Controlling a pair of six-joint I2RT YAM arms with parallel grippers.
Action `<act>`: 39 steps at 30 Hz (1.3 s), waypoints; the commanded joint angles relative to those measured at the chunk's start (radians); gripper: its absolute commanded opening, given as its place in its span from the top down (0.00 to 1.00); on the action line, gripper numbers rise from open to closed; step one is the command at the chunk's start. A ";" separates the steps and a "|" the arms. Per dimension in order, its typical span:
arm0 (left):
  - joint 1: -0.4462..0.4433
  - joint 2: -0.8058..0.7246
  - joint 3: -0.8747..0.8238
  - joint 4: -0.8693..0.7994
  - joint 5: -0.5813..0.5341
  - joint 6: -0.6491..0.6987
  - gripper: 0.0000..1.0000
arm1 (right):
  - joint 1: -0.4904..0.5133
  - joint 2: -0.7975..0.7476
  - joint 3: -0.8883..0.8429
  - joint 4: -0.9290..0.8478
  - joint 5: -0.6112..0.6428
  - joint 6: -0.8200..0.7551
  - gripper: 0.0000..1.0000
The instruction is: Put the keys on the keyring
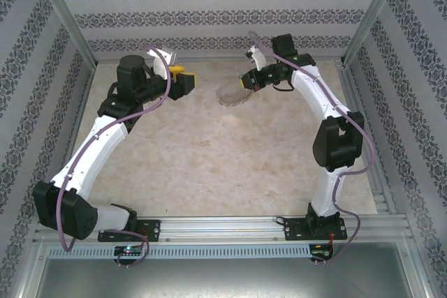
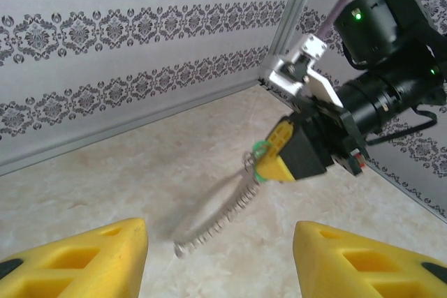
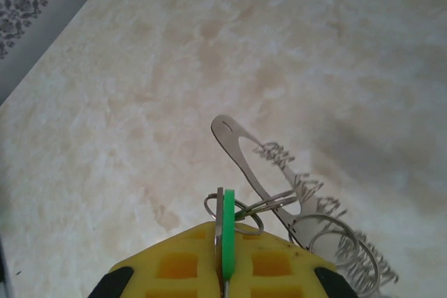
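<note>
Over on the left, the left gripper (image 2: 218,234), with blunt yellow plastic fingers, hangs above the pale marbled table (image 1: 209,165). Its fingers are spread wide with nothing between them, and it points across at its partner.

In the gap between the two arms dangles the keyring (image 2: 222,218), a long floppy silvery metal loop crowded with small silvery pieces. Its lower end hangs in the air above the table, and the rest rises slackly towards the other arm.

On the right, the right gripper (image 2: 276,160), with the same yellow fingers on a black body, is clamped tight on the keys (image 3: 228,222). These are a green oblong plastic tag with a thin silvery metal blade edge-on beside it. Just past the fingertips, a small wire split ring (image 3: 234,209) seems to pass through a flat slotted silvery plate (image 3: 234,141) at the loop's upper end. I cannot tell for sure that the two are properly linked.

That doubtful link is what worries me most. If the wire is only hooked through the slot, a jolt or an early release could let the whole loop slither off onto the table.

The loop is limp, so if the spread fingers come in they may close on loose pieces rather than the loop itself, or simply knock it aside. A sideways tug could also twist the slim tag out of its narrow pinch. The two sets of fingers are also near enough to bump if either one reaches carelessly.
</note>
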 commanded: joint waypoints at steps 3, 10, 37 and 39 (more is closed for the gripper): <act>0.014 0.002 -0.005 0.060 -0.003 -0.032 0.43 | 0.001 0.085 0.096 -0.020 0.001 -0.011 1.00; 0.014 0.004 -0.026 0.092 0.007 -0.066 0.42 | 0.056 0.063 -0.126 0.115 0.006 0.049 1.00; 0.013 0.025 -0.112 0.132 -0.026 -0.304 0.33 | 0.294 -0.053 -0.710 0.491 0.126 0.586 1.00; 0.013 0.037 -0.138 0.145 -0.055 -0.354 0.32 | 0.305 -0.055 -0.726 0.506 0.140 0.638 1.00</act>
